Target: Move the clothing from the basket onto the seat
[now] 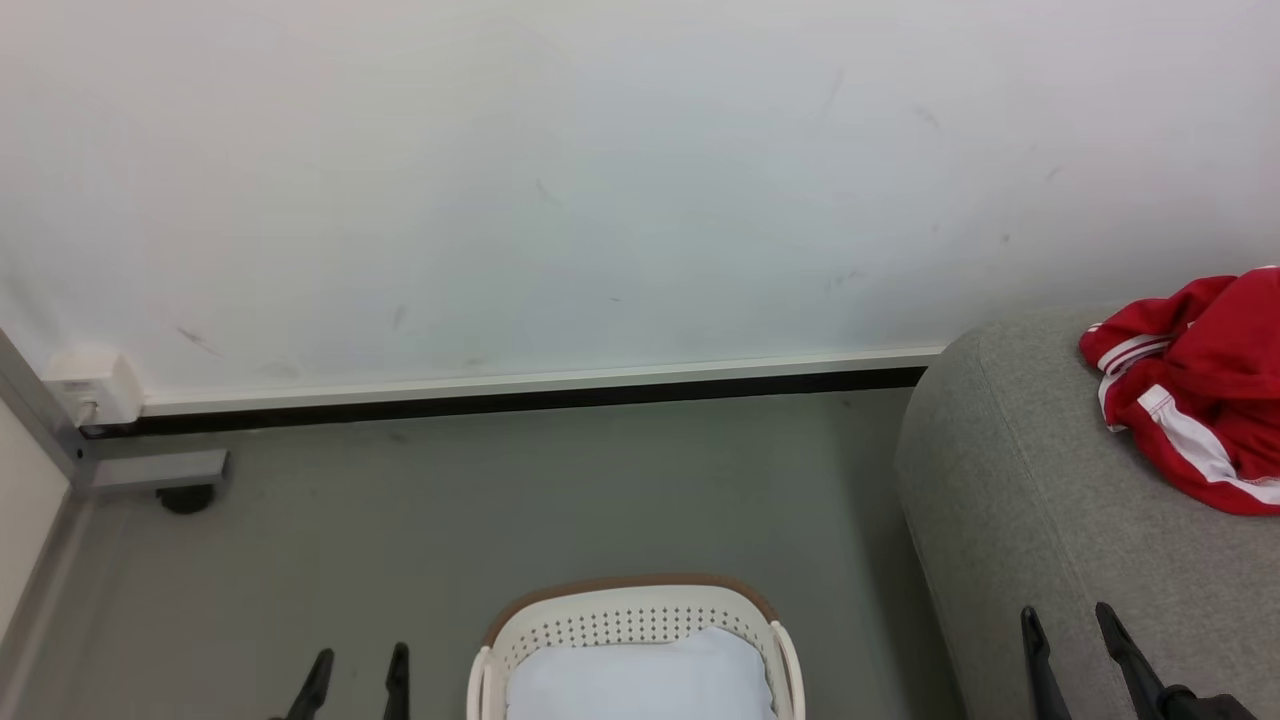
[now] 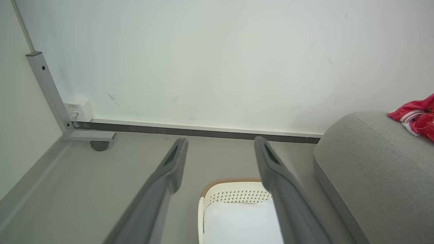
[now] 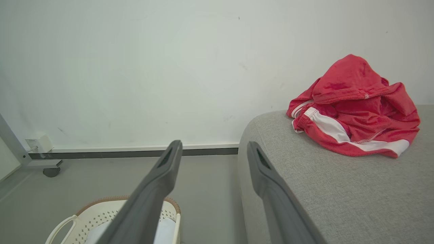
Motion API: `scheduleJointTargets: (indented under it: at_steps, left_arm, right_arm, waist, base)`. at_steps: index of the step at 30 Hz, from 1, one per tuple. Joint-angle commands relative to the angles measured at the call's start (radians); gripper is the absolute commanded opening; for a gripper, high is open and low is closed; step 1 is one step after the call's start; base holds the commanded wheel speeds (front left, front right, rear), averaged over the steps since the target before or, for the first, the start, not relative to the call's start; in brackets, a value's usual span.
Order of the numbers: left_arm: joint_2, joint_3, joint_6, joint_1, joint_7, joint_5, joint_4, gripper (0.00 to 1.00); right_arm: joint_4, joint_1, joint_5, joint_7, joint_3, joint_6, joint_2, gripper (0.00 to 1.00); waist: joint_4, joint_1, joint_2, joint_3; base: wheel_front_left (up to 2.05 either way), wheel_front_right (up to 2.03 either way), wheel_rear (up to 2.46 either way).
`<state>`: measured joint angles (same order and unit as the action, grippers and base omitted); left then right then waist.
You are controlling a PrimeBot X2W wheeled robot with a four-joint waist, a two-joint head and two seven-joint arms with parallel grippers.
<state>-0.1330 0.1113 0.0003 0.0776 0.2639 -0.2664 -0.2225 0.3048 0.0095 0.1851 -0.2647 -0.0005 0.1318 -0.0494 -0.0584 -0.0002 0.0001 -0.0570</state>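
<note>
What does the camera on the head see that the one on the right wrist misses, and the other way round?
The head view adds the left gripper, open, low beside the basket. The right wrist view adds the whole heap of red clothing lying on the seat; the head view cuts that heap off at its right edge. Both share the open right gripper, the basket with its white pad, the grey seat, the floor and the white wall.

The left pincer [image 1: 360,657] and the right pincer [image 1: 1065,612] each have two long, slim fingers [image 3: 149,196]. They are matte dark grey, taper to blunt tips, and have a narrow dark slot on the inner face near each tip.
</note>
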Motion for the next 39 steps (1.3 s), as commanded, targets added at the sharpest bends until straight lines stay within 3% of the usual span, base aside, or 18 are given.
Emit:
scheduleJointTargets:
  at_steps: [1, 7, 8, 12, 39]
  left_arm:
    - [0.006, -0.010, -0.006, 0.012, 0.001, 0.014, -0.006, 1.00]
    - [0.025, -0.035, -0.035, 0.007, 0.001, 0.040, -0.023, 1.00]
    - [0.027, -0.034, -0.037, 0.003, 0.000, 0.028, -0.023, 0.00]
    - [0.035, -0.032, -0.037, 0.012, -0.005, 0.018, -0.057, 0.00]
    - [0.050, -0.095, -0.068, -0.055, -0.126, -0.424, -0.043, 0.00]
  right_arm:
    - [0.009, -0.006, 0.004, 0.001, 0.005, -0.002, -0.002, 1.00]
    - [0.029, -0.017, 0.011, 0.001, 0.017, -0.002, -0.002, 1.00]
    - [0.027, -0.008, 0.004, 0.000, 0.018, 0.000, 0.000, 0.00]
    - [0.057, 0.008, 0.011, 0.004, 0.020, 0.000, 0.007, 0.00]
    - [0.016, -0.035, 0.470, 0.125, -0.024, 0.000, 0.003, 0.00]
  waist:
    - [0.003, 0.0002, -0.0001, -0.002]
    - [0.014, 0.0002, -0.0001, -0.002]
    - [0.014, 0.0002, -0.0001, -0.002]
    - [0.015, 0.0002, -0.0001, -0.002]
    - [0.024, 0.0002, -0.0001, 0.011]
  base:
    - [0.00, 0.00, 0.00]
    - [0.00, 0.00, 0.00]
    - [0.00, 0.00, 0.00]
    - [0.00, 0.00, 0.00]
    - [0.00, 0.00, 0.00]
